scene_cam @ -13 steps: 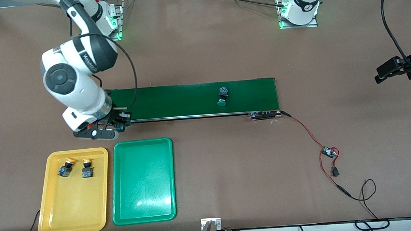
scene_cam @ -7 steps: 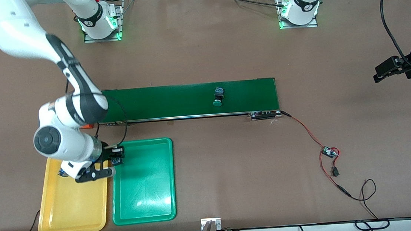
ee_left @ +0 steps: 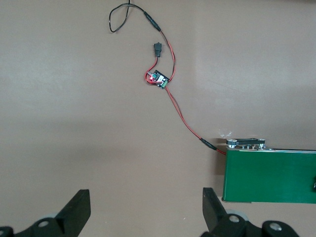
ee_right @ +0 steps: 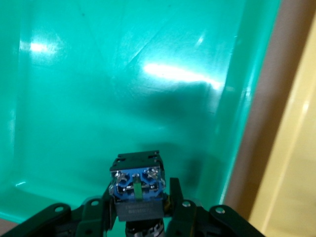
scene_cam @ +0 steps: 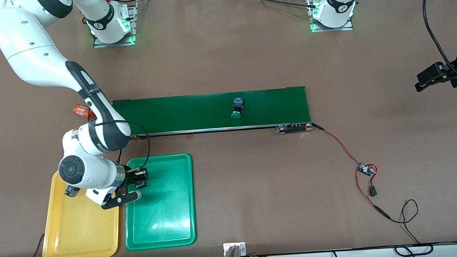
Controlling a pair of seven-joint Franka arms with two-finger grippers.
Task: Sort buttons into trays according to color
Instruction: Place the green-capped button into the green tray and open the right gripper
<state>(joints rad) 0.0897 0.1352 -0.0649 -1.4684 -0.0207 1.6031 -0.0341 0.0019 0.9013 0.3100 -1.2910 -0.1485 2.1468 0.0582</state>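
My right gripper (scene_cam: 141, 181) hangs low over the green tray (scene_cam: 166, 216), at the end nearest the conveyor, shut on a button (scene_cam: 142, 182). In the right wrist view that button (ee_right: 137, 190) shows its black-and-blue body between the fingers of the right gripper (ee_right: 140, 213); its cap is hidden. The green tray (ee_right: 123, 74) fills that view, with the yellow tray (ee_right: 296, 173) beside it. A green-capped button (scene_cam: 236, 108) lies on the belt. One button (scene_cam: 69, 191) shows in the yellow tray (scene_cam: 76, 233), partly under the arm. My left gripper (scene_cam: 429, 80) waits open over bare table (ee_left: 145, 215).
The dark-green conveyor belt (scene_cam: 210, 111) runs across the table's middle; its end (ee_left: 271, 175) shows in the left wrist view. An orange cylinder (scene_cam: 82, 111) lies by the belt at the right arm's end. A small circuit board (scene_cam: 367, 169) with red wires lies toward the left arm's end.
The right arm swung from the belt's end to the yellow tray, took a button there and carried it over the green tray. The green button rode along the belt toward the right arm's end. The left arm stayed put.
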